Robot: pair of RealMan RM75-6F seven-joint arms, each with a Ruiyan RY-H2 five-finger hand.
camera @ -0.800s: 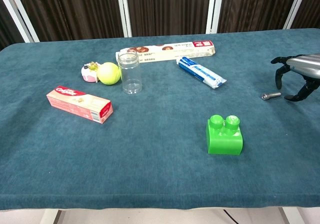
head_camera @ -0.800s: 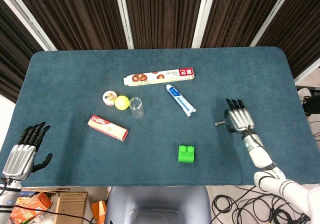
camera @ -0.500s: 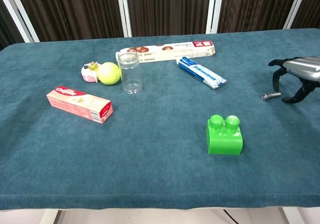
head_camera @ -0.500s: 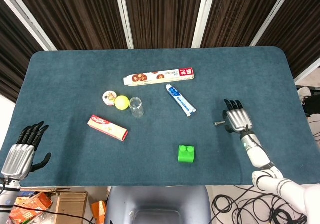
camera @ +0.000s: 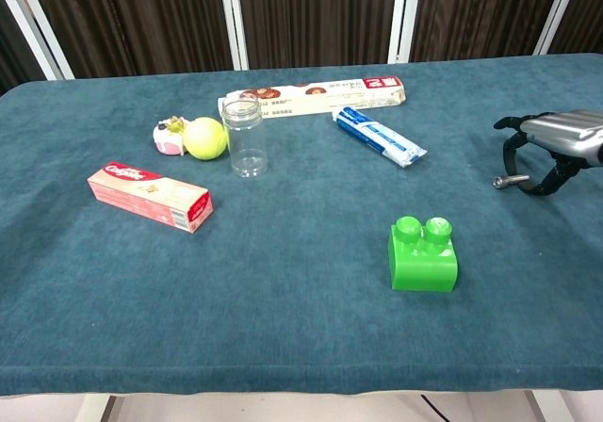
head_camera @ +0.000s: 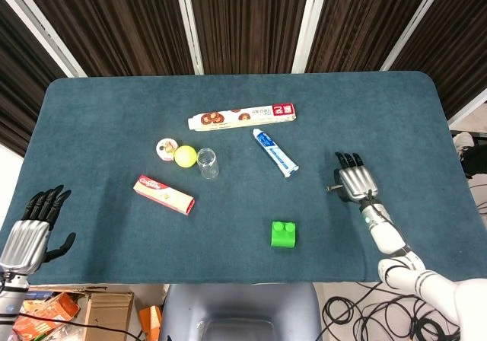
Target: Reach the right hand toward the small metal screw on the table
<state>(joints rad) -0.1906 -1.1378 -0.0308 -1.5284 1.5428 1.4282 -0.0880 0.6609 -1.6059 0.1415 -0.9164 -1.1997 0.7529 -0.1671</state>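
Note:
The small metal screw (camera: 510, 181) lies on the teal table at the right; in the head view only its tip (head_camera: 330, 188) shows past my palm. My right hand (head_camera: 354, 181) hovers just over it, palm down, fingers apart and curved downward, holding nothing; in the chest view the right hand (camera: 550, 139) arches above the screw with the thumb behind it. My left hand (head_camera: 30, 231) is over the table's near left corner, fingers spread and empty.
A green block (head_camera: 283, 234) sits near the front edge. A toothpaste tube (head_camera: 275, 152), biscuit box (head_camera: 242, 116), clear jar (head_camera: 207, 164), yellow ball (head_camera: 185, 155), small round tin (head_camera: 167, 148) and red box (head_camera: 163, 194) lie mid-table and to the left.
My right hand has slid leftward over the screw, now covering most of it in the head view. My left hand has drifted slightly to the left.

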